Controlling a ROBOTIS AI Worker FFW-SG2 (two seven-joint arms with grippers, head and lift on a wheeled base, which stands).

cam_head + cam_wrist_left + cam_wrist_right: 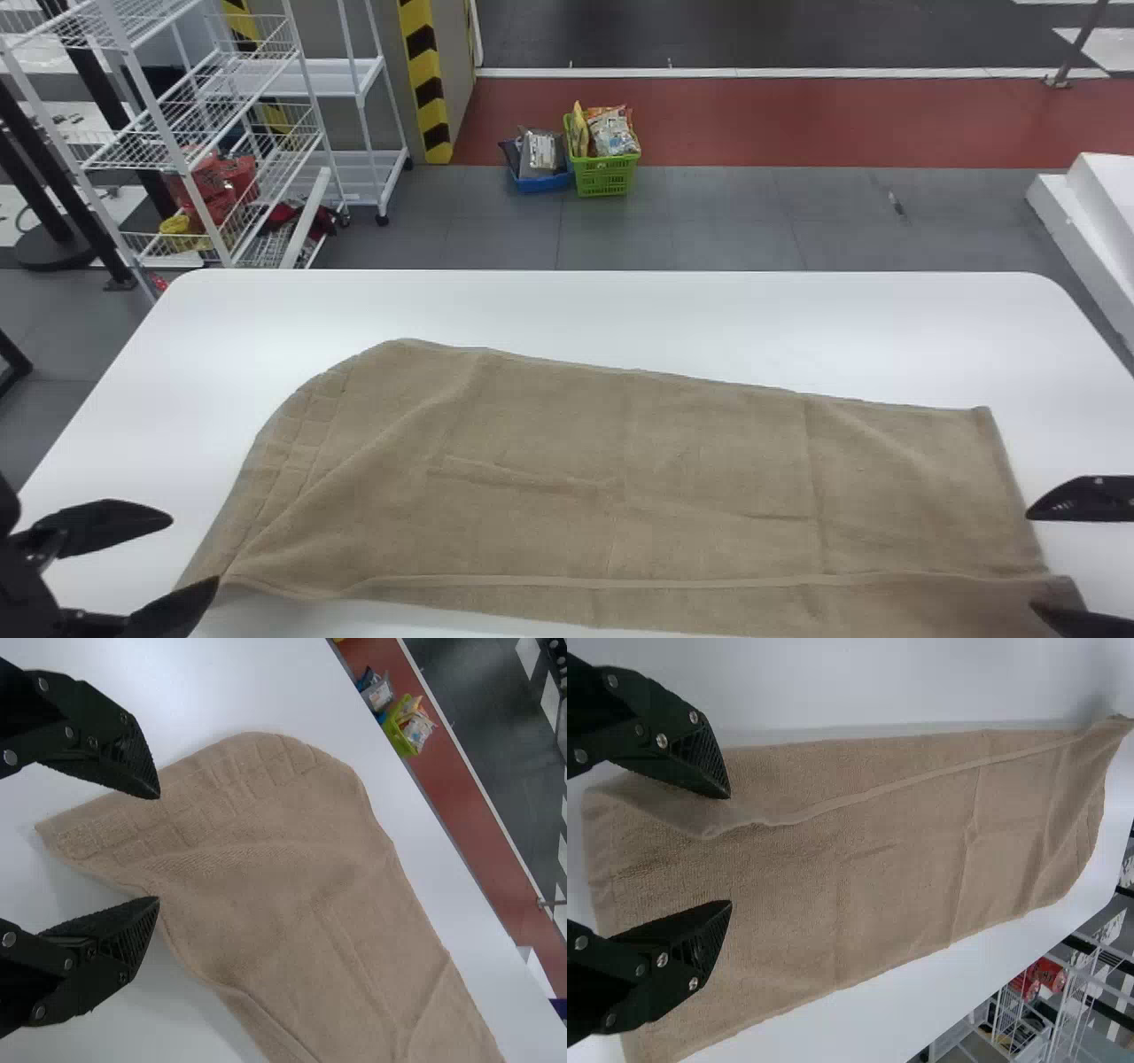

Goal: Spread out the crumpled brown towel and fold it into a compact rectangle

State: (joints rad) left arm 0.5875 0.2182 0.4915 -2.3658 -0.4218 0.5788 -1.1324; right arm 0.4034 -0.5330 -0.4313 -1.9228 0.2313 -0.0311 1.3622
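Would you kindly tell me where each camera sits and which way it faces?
Head view: on the head, facing forward and down at the towel, with left gripper and right gripper showing.
Left wrist view: on that wrist, looking between its open fingers across the towel toward the green basket.
Right wrist view: on that wrist, looking past its open fingers across the towel toward the wire rack.
The head and left wrist views share the basket.
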